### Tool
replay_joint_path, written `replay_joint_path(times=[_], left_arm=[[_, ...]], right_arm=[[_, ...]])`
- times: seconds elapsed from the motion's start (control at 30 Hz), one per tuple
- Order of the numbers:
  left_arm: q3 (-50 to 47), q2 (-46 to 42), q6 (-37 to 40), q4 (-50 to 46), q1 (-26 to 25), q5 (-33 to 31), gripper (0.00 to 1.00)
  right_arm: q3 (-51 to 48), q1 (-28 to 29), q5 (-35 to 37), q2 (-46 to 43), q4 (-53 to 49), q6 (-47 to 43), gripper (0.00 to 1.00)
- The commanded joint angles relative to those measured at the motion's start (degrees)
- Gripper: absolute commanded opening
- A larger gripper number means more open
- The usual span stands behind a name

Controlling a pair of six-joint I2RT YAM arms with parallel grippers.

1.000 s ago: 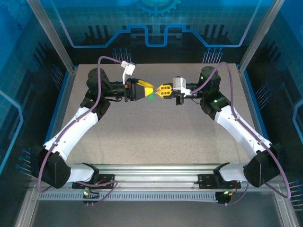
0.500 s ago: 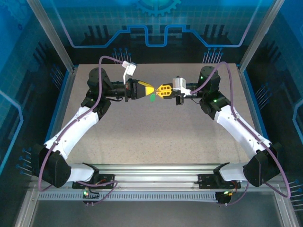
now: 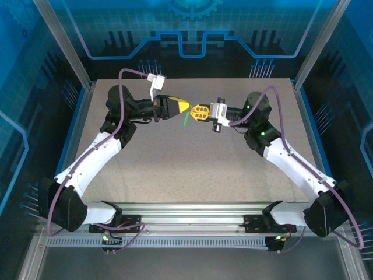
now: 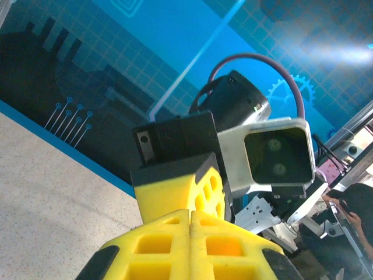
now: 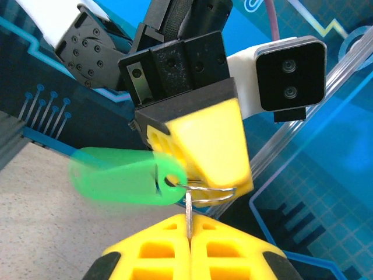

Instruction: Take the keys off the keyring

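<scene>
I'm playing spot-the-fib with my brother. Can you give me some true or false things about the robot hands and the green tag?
1. The left hand and the right hand point at each other above the table. True.
2. The tag is red. False: it is green.
3. The right hand is pinched shut on a thin metal key. True.
4. The left hand is wide open. False: it is shut.
5. The tag lies flat on the table. False: it hangs in the air from a wire loop between the two hands.
</scene>
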Motion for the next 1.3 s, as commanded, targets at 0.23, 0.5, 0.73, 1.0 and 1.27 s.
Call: replay_joint_path(times=[0.23, 0.5, 0.73, 1.0, 1.27], left_arm=[[-0.9, -2.0, 0.7, 0.5, -0.4, -2.6, 0.00], [-1.4, -2.8, 1.9, -0.8, -0.4, -5.0, 0.00], [-2.0, -3.8, 3.9, -3.0, -0.3, -8.2, 0.00], [-4.7, -6.1, 6.3, -6.3, 2.3, -11.6, 0.00], [-9.3, -11.7, 12.8, -16.5, 2.9, -19.5, 0.00]], right_arm=[[-1.4, 1.5, 5.9, -0.7, 6.0, -1.1, 0.00], [-2.0, 4.4, 8.1, -1.6, 3.6, -4.9, 0.00], [-4.4, 7.8, 11.3, -3.1, 4.2, -6.4, 0.00], [-9.6, 7.8, 15.9, -7.4, 5.2, -2.4, 0.00], [-16.0, 7.8, 20.8, -12.7, 4.0, 2.8, 0.00]])
